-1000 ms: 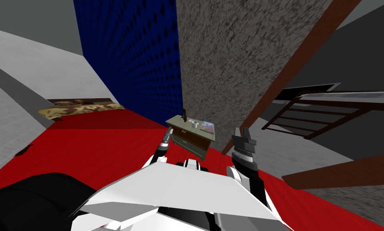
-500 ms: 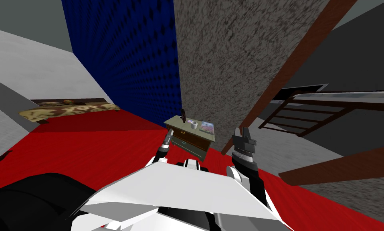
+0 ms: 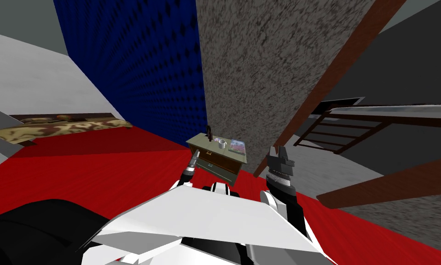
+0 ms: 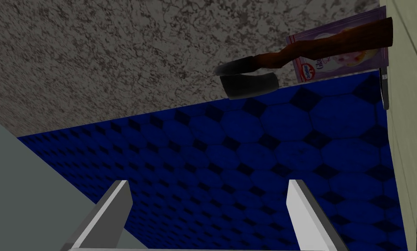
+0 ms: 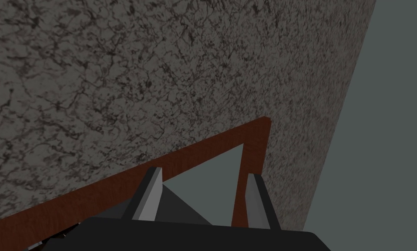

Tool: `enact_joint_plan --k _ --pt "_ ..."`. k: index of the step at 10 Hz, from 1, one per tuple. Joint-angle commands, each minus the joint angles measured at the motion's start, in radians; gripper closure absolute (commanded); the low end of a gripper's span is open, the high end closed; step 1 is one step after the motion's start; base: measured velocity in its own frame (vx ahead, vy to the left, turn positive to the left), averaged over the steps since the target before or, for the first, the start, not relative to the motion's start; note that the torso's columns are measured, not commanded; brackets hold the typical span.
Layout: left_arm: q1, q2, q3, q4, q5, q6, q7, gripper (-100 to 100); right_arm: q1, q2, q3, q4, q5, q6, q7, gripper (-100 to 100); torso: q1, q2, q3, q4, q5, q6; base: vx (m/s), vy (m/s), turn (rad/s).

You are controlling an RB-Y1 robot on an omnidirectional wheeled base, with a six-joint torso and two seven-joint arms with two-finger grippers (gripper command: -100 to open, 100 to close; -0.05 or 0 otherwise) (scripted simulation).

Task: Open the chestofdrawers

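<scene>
Red floor (image 3: 100,170) fills the lower left of the head view. A blue patterned wall (image 3: 146,69) rises at upper left and meets a speckled grey wall (image 3: 270,69) at top centre.

The chest of drawers (image 3: 220,163) sits just below the middle of the head view, at the foot of that wall corner. It is small and olive green, with one corner turned toward us. We count two drawer fronts, each with a small pale handle. The upper handle (image 3: 210,152) is the clearer one.

On its top, left to right in the frame, are a dark brown-handled tool (image 3: 210,132), a white mug (image 3: 223,144) and a purple packet (image 3: 237,146).

Left gripper (image 4: 207,185): in the head view it sits close to the chest's left corner. Its blades are spread wide with nothing between them, and its wrist view looks past the top edge at the tool and packet.

Right gripper (image 5: 204,173): right of centre in the head view and clear of the chest. Its blades are parted and hold nothing.

Handling, our judgement:
- The carcass is rigid and the drawer should slide straight out.
- The handle is the only purchase, and it is thin, so the blades need to pinch across it squarely or they will slip.
- The chest looks light enough to skid on the floor.
- A sharp pull could tip the mug or tool, so we should draw slowly.
</scene>
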Motion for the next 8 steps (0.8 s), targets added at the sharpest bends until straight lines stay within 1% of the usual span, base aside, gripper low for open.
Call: enact_joint_plan --k 1,2,3,4,6,7,8 --pt "-0.025 -0.001 0.001 0.083 -0.007 -0.044 -0.010 -100 0.000 0.000 0.000 0.000 0.000 0.000 0.000 0 0.000 0.000 0.000 0.000 0.000 0.000 0.045 0.012 -0.086" --pt "-0.025 -0.001 0.001 0.106 -0.007 -0.044 -0.010 -100 0.000 0.000 0.000 0.000 0.000 0.000 0.000 0 0.000 -0.001 0.000 0.000 0.000 0.000 0.036 0.015 -0.041" --pt "-0.040 -0.002 0.002 0.143 -0.011 -0.071 -0.016 -100 0.000 0.000 0.000 0.000 0.000 0.000 0.000 0 0.000 0.000 0.000 0.000 0.000 0.000 0.040 0.022 -0.068" --pt "-0.040 -0.002 0.002 0.165 -0.011 -0.071 -0.016 -100 0.000 0.000 0.000 0.000 0.000 0.000 0.000 0 0.000 0.000 0.000 0.000 0.000 0.000 0.035 0.021 -0.040" --pt "-0.071 -0.007 0.004 0.248 -0.020 -0.124 -0.027 -100 0.000 0.000 0.000 0.000 0.000 0.000 0.000 0 0.000 0.000 0.000 0.000 0.000 0.000 0.048 0.026 -0.100" --pt "-0.071 -0.007 0.004 0.276 -0.020 -0.124 -0.027 -100 0.000 0.000 0.000 0.000 0.000 0.000 0.000 0 0.001 -0.001 -0.001 0.000 0.000 0.000 0.044 0.028 -0.039" --pt "-0.087 -0.010 0.005 0.313 -0.025 -0.149 -0.033 -100 0.000 0.000 0.000 0.000 0.000 0.000 0.000 0 0.000 0.000 0.000 0.000 0.000 0.000 0.045 0.019 -0.061"
